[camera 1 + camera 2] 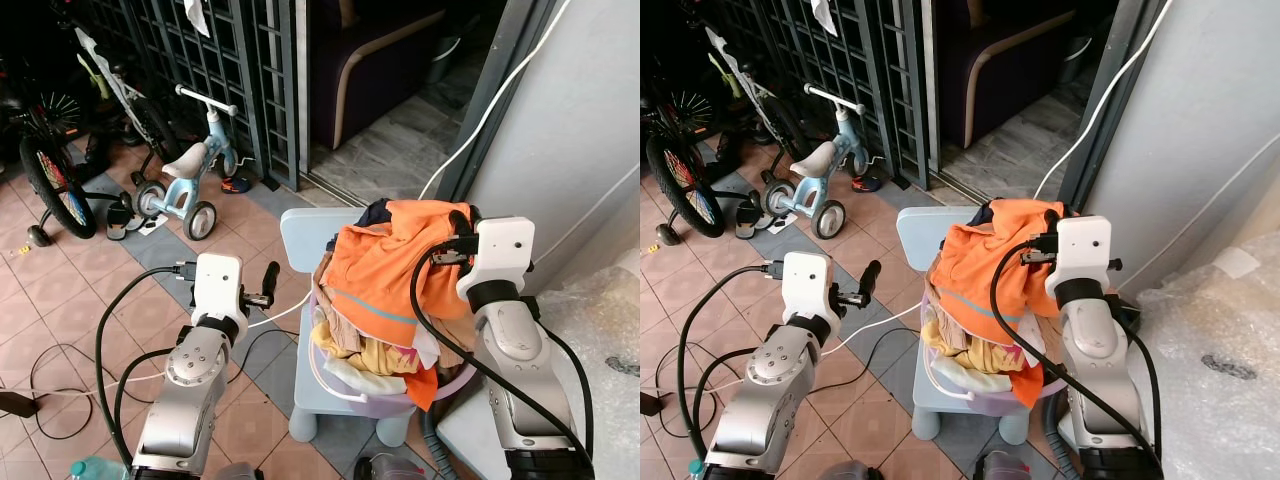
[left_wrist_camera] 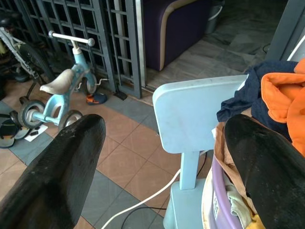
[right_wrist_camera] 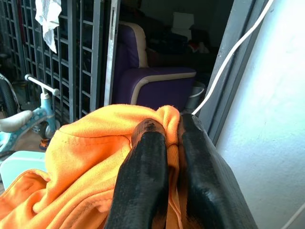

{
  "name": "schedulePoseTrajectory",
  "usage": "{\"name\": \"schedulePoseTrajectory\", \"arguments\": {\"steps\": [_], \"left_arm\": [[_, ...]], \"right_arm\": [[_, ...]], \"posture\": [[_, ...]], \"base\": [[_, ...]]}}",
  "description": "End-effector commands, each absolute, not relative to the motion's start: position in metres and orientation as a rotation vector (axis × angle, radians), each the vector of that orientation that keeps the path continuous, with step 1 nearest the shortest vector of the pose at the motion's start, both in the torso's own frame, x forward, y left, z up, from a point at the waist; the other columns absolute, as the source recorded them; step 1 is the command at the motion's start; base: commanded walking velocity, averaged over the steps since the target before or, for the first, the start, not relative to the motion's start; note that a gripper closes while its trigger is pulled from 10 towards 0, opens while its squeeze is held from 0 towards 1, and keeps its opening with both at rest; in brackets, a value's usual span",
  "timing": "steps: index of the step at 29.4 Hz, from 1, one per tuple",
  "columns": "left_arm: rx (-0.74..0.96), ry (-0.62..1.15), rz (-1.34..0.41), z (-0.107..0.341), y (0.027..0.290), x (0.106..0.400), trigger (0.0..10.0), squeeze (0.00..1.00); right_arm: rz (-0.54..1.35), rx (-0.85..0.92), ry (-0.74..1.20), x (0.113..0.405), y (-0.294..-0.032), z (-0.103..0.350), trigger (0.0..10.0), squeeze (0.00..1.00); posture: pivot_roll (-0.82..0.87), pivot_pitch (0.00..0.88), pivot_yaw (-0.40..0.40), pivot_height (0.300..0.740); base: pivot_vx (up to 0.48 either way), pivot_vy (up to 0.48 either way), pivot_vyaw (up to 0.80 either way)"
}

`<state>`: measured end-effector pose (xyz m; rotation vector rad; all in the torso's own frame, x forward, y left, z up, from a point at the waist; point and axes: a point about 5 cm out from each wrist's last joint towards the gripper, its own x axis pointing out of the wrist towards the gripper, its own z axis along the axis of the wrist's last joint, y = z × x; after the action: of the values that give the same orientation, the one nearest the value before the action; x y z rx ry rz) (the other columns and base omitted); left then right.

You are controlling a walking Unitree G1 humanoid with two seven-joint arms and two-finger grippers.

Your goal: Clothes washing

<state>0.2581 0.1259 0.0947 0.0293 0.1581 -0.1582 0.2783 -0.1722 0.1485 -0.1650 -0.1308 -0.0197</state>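
Right wrist view: right gripper (image 3: 172, 138) pinches orange shirt (image 3: 90, 157) atop the basket (image 1: 345, 385). Left gripper (image 2: 164, 157), fingers spread, hovers beside the basket.

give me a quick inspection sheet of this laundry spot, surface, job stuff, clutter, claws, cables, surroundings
surface: blue chair on tiled floor, carrying the basket
job's things: purple basket heaped with clothes; orange garment on top
clutter: bottle near the left arm
claws: left claw open, beside the chair; right claw shut on the orange garment
cables: white cable running under the chair; black cable on floor
surroundings: balance bike, bicycle, grille, sofa, wall
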Motion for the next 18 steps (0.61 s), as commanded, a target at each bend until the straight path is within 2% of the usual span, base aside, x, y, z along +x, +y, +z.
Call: {"name": "schedulePoseTrajectory", "arguments": {"steps": [1,2,3,4,5,6,7,16,18], "left_arm": [[0.034,0.163,-0.150,0.0931,0.1273,0.2588,10.0,0.00],[0.033,0.163,-0.150,0.0931,0.1273,0.2588,10.0,0.00],[0.033,0.163,-0.149,0.0931,0.1274,0.2589,10.0,0.00],[0.032,0.163,-0.150,0.0930,0.1276,0.2590,10.0,0.00],[0.033,0.163,-0.151,0.0930,0.1276,0.2590,10.0,0.00],[0.034,0.163,-0.152,0.0931,0.1277,0.2596,10.0,0.00],[0.034,0.163,-0.152,0.0932,0.1277,0.2599,10.0,0.00],[0.034,0.159,-0.154,0.0939,0.1269,0.2618,10.0,0.00],[0.035,0.158,-0.155,0.0937,0.1268,0.2617,10.0,0.00]], "right_arm": [[-0.040,-0.154,-0.151,0.2812,-0.1739,0.1538,0.0,0.00],[-0.041,-0.153,-0.152,0.2814,-0.1736,0.1540,0.0,0.00],[-0.041,-0.151,-0.150,0.2815,-0.1728,0.1537,2.3,0.00],[-0.038,-0.151,-0.145,0.2812,-0.1717,0.1527,3.7,0.00],[-0.034,-0.151,-0.137,0.2811,-0.1711,0.1516,4.4,0.00],[-0.036,-0.142,-0.122,0.2815,-0.1709,0.1498,10.0,0.00],[-0.039,-0.135,-0.118,0.2817,-0.1709,0.1492,10.0,0.00],[-0.047,-0.133,-0.104,0.2849,-0.1706,0.1479,10.0,0.00],[-0.044,-0.134,-0.107,0.2859,-0.1695,0.1490,10.0,0.00]], "posture": [[-0.08,0.000,0.023,0.740],[-0.08,0.000,0.023,0.740],[-0.08,0.000,0.025,0.740],[-0.08,0.000,0.025,0.740],[-0.08,0.000,0.025,0.740],[-0.08,0.000,0.027,0.740],[-0.08,0.000,0.027,0.740],[-0.08,0.000,0.029,0.740],[-0.08,0.000,0.028,0.740]], "base": [[0.000,0.000,0.00],[0.000,0.000,0.00],[0.000,0.000,0.00],[-0.251,0.000,0.00],[-0.251,0.000,0.00],[-0.247,0.000,0.00],[-0.247,0.000,0.00],[-0.249,0.000,-0.80],[0.000,0.000,-0.80]]}}
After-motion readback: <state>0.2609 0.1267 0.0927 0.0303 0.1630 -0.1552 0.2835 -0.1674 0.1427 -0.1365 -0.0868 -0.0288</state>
